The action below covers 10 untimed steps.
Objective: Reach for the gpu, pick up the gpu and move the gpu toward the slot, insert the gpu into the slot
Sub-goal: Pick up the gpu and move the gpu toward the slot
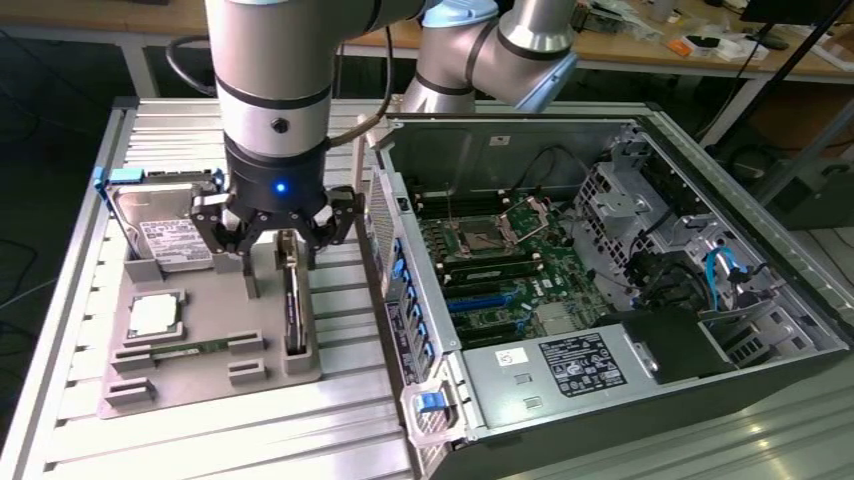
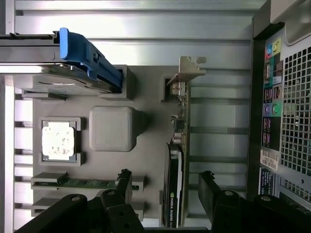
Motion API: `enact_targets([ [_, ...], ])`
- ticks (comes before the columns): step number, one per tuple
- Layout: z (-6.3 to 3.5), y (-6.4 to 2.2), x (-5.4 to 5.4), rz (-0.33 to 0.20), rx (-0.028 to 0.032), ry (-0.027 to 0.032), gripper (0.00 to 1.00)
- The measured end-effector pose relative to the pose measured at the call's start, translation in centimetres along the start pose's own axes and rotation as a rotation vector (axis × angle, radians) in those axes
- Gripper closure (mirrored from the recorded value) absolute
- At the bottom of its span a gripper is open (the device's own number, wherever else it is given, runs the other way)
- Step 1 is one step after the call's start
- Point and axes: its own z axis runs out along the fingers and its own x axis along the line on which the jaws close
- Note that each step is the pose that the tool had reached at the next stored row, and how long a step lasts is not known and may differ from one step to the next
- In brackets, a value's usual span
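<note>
The gpu [image 1: 294,310] stands on its edge in a holder on the grey fixture plate [image 1: 200,385], a thin dark card with a green board. In the wrist view the gpu [image 2: 176,165] shows its silver end bracket [image 2: 188,70] at the far end. My gripper [image 1: 283,250] hangs just above the card's rear end, open and holding nothing. Seen from the wrist, the gripper [image 2: 165,187] has one black finger on each side of the card, clear of it. The slot [image 1: 487,297] is a blue connector on the motherboard inside the open PC case.
On the fixture plate lie a hard drive [image 1: 160,235] with a blue handle, a CPU [image 1: 154,315] and a memory stick [image 1: 187,350]. The open PC case [image 1: 601,300] stands at the exterior view's right, its rear wall [image 1: 400,300] close beside the gpu.
</note>
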Motion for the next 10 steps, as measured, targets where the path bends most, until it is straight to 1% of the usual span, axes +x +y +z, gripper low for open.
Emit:
enact_targets([
  [4,0.42,-0.02,0.0,-0.002,0.0004,-0.0039,0.34],
  [10,1.28,-0.08,-0.2,-0.005,0.0006,-0.0046,0.34],
])
